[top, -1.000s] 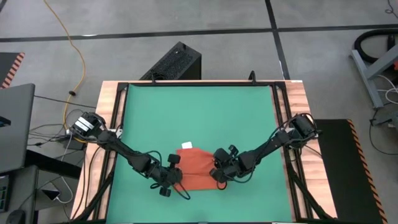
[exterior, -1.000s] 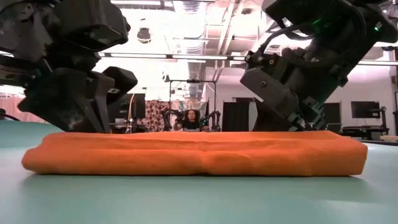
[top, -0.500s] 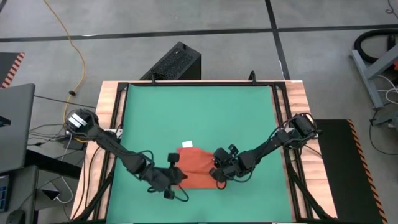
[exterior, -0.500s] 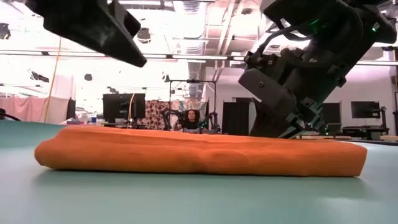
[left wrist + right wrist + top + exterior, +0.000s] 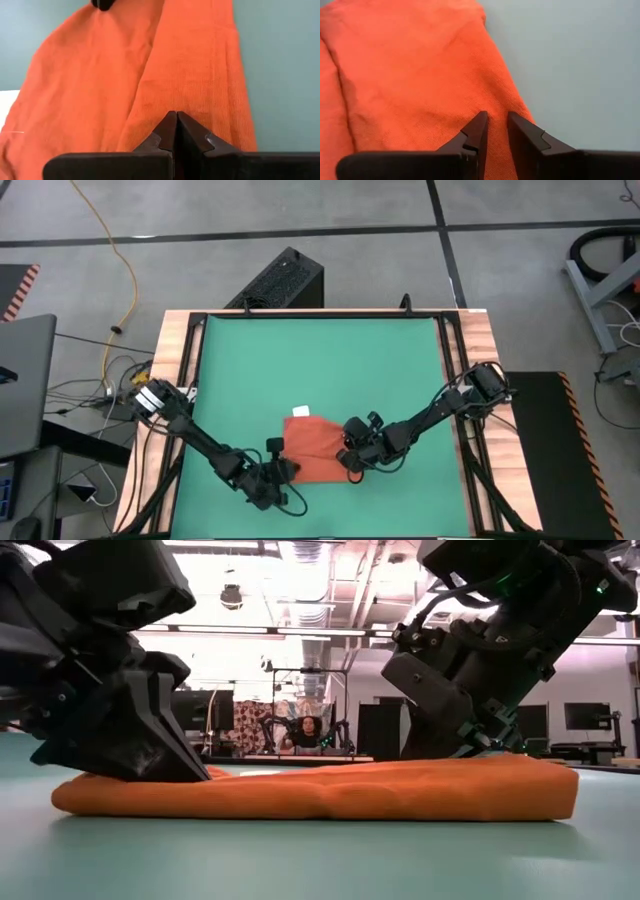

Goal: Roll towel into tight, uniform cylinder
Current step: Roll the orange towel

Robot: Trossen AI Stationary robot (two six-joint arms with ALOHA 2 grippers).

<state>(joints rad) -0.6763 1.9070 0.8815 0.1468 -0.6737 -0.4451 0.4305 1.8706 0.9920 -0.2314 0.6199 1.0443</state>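
Note:
The orange-red towel [image 5: 312,442] lies folded in a flat band on the green mat [image 5: 310,360], near the table's near edge. Its white tag [image 5: 300,413] sticks out at the far side. In the low view the towel [image 5: 330,795] shows as a long low pad. My left gripper [image 5: 283,470] is shut at the towel's left near end. My right gripper [image 5: 350,460] stands at the towel's right end, its fingers a narrow gap apart with cloth in the gap. My left gripper presses its shut fingertips [image 5: 176,116] down on the towel's top layer [image 5: 165,100], beside a lengthwise fold line. It comes slanting down from the table's near left. The towel's left end [image 5: 110,790] lies flat on the mat under it. My right gripper pinches a small ridge of the towel's top cloth [image 5: 497,107] between its two fingertips, close to the towel's right edge [image 5: 517,102]. The fingers slant down from the table's right side. The towel rests on the mat; how many layers are caught I cannot tell.
Bare green mat lies far, left and right of the towel. The wooden table rim [image 5: 470,330] frames the mat. A black box [image 5: 285,280] stands on the floor beyond the far edge. A person [image 5: 308,730] sits far back in the room.
My left gripper rose off the towel, swung toward the table's near edge while rolling, and came down shut on the towel's left end. That end has drawn in a little toward the right and lies flatter. My right gripper has kept still.

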